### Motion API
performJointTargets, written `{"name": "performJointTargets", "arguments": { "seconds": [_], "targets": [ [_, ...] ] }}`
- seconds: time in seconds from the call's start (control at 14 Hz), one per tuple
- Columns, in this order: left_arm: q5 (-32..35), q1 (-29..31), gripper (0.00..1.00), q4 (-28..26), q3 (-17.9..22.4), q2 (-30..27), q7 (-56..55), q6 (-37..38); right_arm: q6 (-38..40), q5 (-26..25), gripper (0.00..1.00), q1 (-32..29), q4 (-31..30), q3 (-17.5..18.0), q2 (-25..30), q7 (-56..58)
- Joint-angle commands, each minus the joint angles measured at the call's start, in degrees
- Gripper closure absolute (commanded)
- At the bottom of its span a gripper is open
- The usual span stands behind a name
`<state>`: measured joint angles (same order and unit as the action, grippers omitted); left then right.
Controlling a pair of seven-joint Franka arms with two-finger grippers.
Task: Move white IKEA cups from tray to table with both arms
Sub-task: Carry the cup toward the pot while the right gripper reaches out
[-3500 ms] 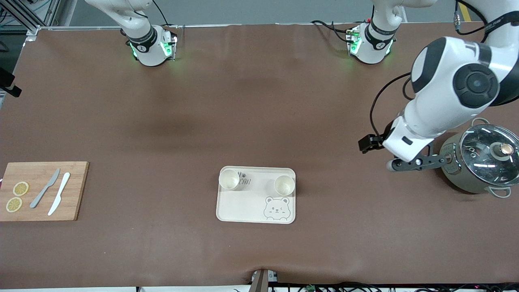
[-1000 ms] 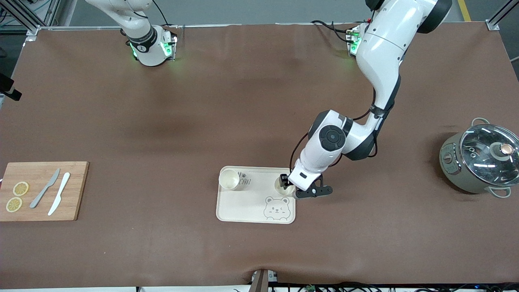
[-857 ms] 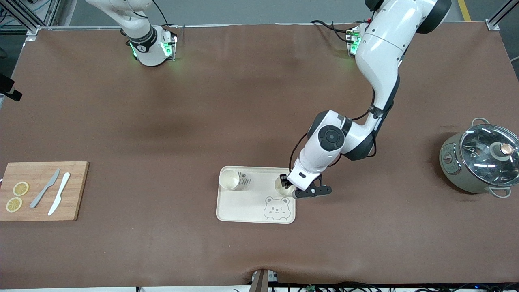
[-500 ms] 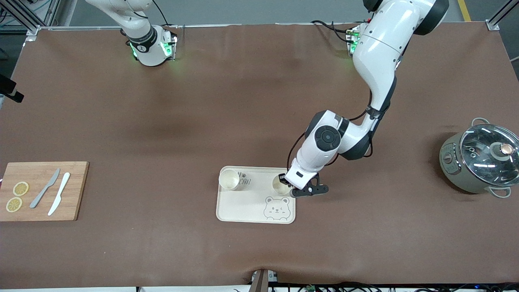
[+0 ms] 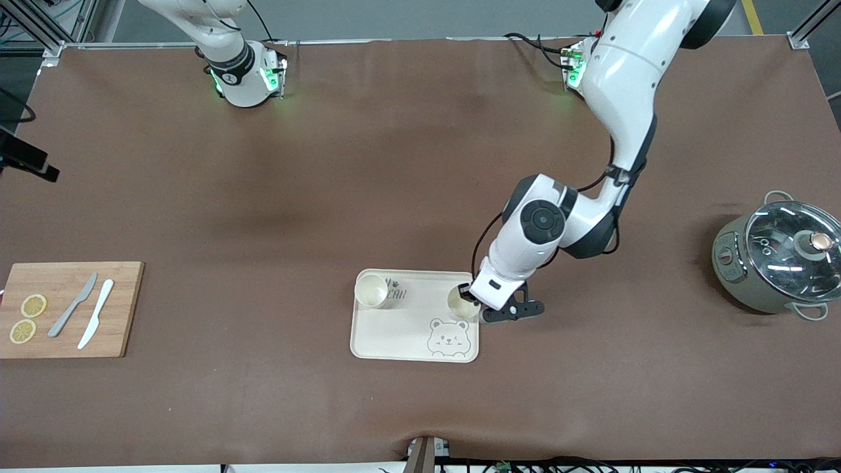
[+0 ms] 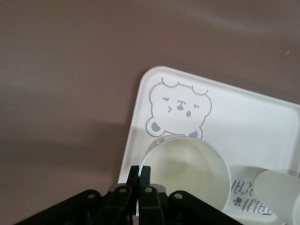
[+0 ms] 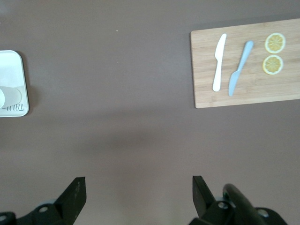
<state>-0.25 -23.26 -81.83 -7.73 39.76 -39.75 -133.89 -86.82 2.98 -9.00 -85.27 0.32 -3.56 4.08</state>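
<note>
1. Left pincer [image 5: 468,293] is clamped on the rim wall of one cup [image 5: 461,303], one finger inside and one outside, at the tray [image 5: 394,335] corner nearest the left arm's end of the bench [image 5: 328,164].
2. This cup sits just above the bear drawing; from the left wrist view I can't tell if it's lifted off the tray or touching it.
3. Second cup [image 5: 371,291] stands upright on the tray's corner toward the right arm's end, on the tray edge farther from the front camera.
4. Right pincer [image 7: 136,194] has its fingers wide apart, holds nothing, and is moving high over bare bench between tray and cutting board [image 5: 69,309].
5. Handling guess: cups look light, stiff, smooth, likely slippery; thin rim pinch works, but could tilt on a fast move.
6. Room: lots of open bench around the tray; the raised tray lip is the edge to clear on the way out.
7. Pot [image 5: 778,263] at the left arm's end is well apart.
</note>
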Motion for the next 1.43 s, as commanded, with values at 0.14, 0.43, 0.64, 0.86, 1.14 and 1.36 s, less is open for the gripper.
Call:
{"name": "performJointTargets", "arguments": {
  "seconds": [0.14, 0.43, 0.64, 0.86, 1.14, 1.36],
  "targets": [
    [0.25, 5.32, 1.00, -3.15, 0.26, -10.66, 2.55, 14.16, -3.35, 3.08, 0.00, 1.17, 0.99, 0.29, -5.04, 0.31],
    [0.60, 14.53, 1.00, -13.68, 0.26, -16.64, 16.33, 14.45, -6.25, 3.70, 0.00, 3.72, 0.90, 0.29, -8.29, -0.04],
    [4.98, 21.74, 1.00, -21.15, 0.00, -17.97, 24.08, 8.76, -8.61, 4.93, 0.00, 6.27, 0.90, 0.20, -11.36, 0.14],
    [5.43, 24.92, 1.00, -26.96, -0.18, -17.97, 27.43, 0.32, -13.19, 7.73, 0.00, 8.64, 0.90, 0.20, -13.13, -0.04],
    [5.52, 26.25, 1.00, -31.37, -0.18, -17.09, 27.79, -8.67, -13.29, 9.24, 0.00, 11.36, 0.81, 0.29, -15.94, -0.04],
    [5.52, 25.99, 1.00, -31.11, -0.36, -17.00, 27.79, -8.76, -12.94, 9.24, 0.00, 13.74, 0.72, 0.20, -17.61, -2.65]
  ]
}}
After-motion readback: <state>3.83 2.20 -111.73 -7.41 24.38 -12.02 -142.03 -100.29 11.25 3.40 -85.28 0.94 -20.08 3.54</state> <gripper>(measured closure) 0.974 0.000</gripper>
